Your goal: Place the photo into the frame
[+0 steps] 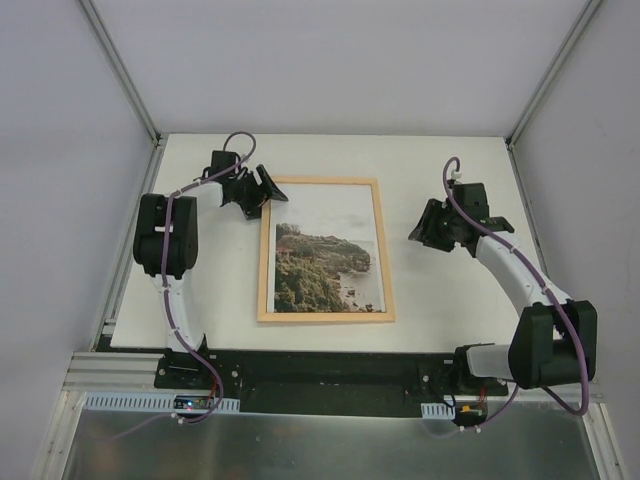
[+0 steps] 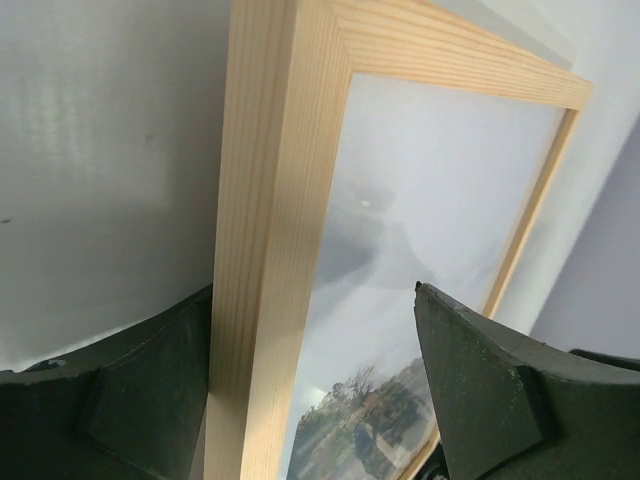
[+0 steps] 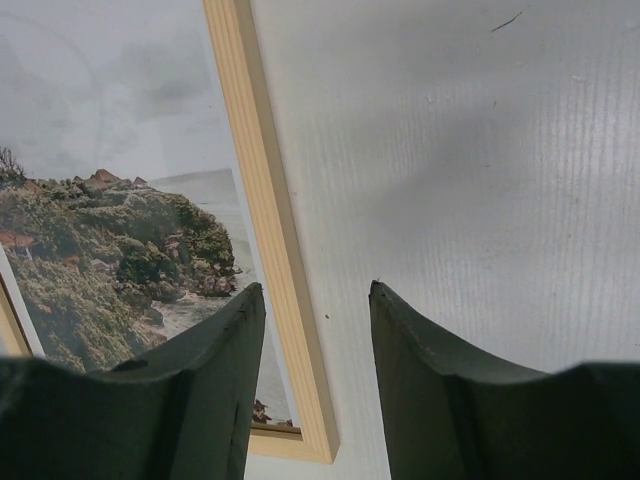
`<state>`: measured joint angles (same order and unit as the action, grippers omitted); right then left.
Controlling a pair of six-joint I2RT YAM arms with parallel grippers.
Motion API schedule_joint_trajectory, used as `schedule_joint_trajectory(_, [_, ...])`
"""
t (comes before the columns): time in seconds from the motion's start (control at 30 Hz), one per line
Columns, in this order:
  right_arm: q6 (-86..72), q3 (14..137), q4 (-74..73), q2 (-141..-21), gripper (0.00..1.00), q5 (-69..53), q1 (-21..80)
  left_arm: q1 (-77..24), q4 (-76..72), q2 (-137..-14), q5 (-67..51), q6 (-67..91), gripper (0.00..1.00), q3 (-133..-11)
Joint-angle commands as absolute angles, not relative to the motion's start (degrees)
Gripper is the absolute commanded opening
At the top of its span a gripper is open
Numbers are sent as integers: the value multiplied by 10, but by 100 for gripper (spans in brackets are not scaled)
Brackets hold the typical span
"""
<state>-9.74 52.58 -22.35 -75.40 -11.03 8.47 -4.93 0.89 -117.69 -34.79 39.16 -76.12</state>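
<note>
Photo: I'm seeing cliff print lying inside light-wood frame.
L gripper: fingers apart, straddling frame's edge.
R gripper: apart, hovering beside frame.

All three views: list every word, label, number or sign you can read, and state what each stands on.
No readable text in any view.
The photo in the frame shows only cliff, sea and sky, with no caption.
The table carries no lettering.
The small board at the left arm's base shows lit dots; any print there is too small to read.
</note>
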Motion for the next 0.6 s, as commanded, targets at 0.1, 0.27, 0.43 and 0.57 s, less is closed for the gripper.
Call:
schedule_joint_trajectory(0.1, [-91,516,-206,-754,48,-119,82,-52,125,-1136,-244,321,76,-806])
schedule_joint_trajectory(0.27, [-90,513,-206,-756,48,-118,82,-61,171,-1136,-217,301,76,-847])
schedule_joint_trajectory(0.43, [-90,513,-206,-758,48,-114,82,-73,191,-1131,-205,298,76,-867])
schedule_joint_trajectory(0.57, [-88,516,-207,-774,48,-104,82,-73,214,-1083,-139,298,75,-853])
